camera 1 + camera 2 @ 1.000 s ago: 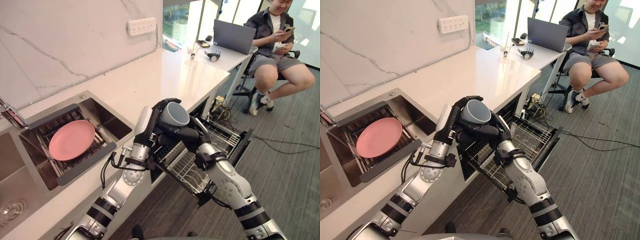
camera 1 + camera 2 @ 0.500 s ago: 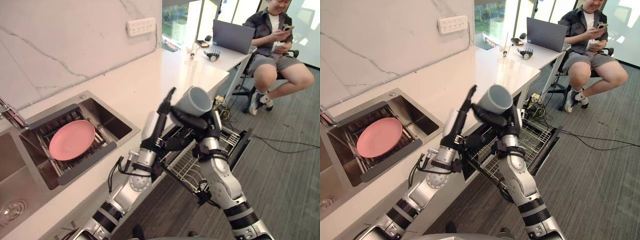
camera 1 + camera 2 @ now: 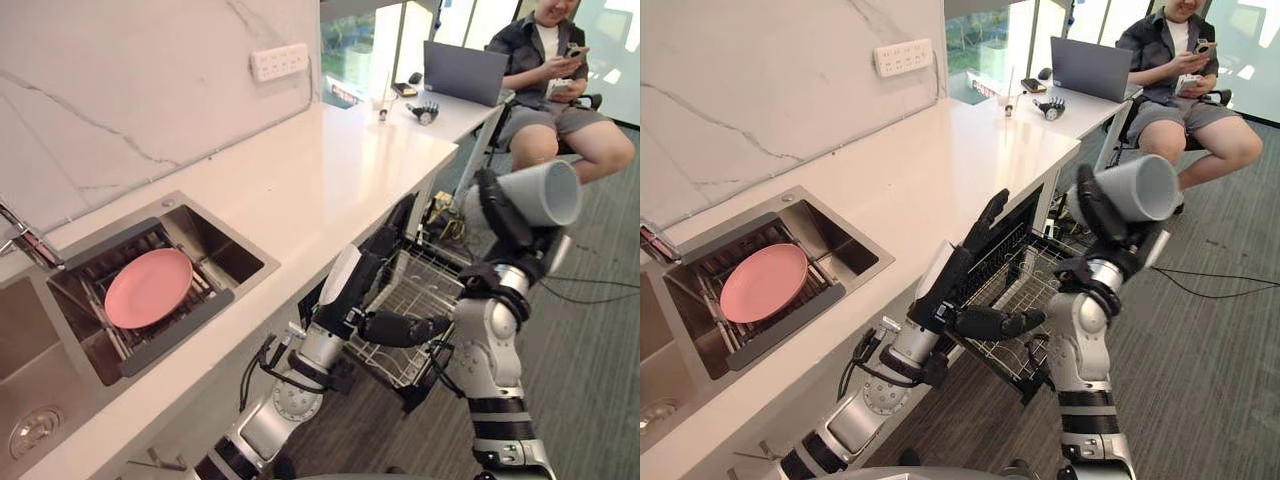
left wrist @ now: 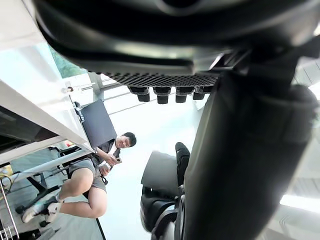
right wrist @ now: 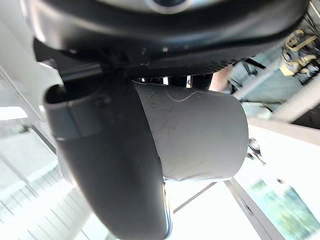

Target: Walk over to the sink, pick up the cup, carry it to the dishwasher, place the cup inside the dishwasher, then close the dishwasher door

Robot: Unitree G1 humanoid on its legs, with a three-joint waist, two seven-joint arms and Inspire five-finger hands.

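My right hand (image 3: 500, 215) is shut on the grey cup (image 3: 541, 193) and holds it on its side, high above the dishwasher's pulled-out wire rack (image 3: 418, 292). The mouth of the cup (image 3: 1137, 187) faces right. In the right wrist view the thumb (image 5: 117, 165) curls over the cup (image 5: 197, 137). My left hand (image 3: 362, 285) is open with its fingers straight and holds nothing. It hangs over the near end of the rack, below and left of the cup. The sink (image 3: 215, 235) lies to the left in the counter.
A pink plate (image 3: 148, 288) lies on a rack in the sink. The white counter (image 3: 300, 165) runs to a desk with a laptop (image 3: 466, 72). A person (image 3: 560, 95) sits on a chair beyond the dishwasher. Grey floor (image 3: 1210, 380) lies to the right.
My left hand let go of the cup and moved off with straight fingers. My right hand swung the cup up and to the right, away from the counter edge.
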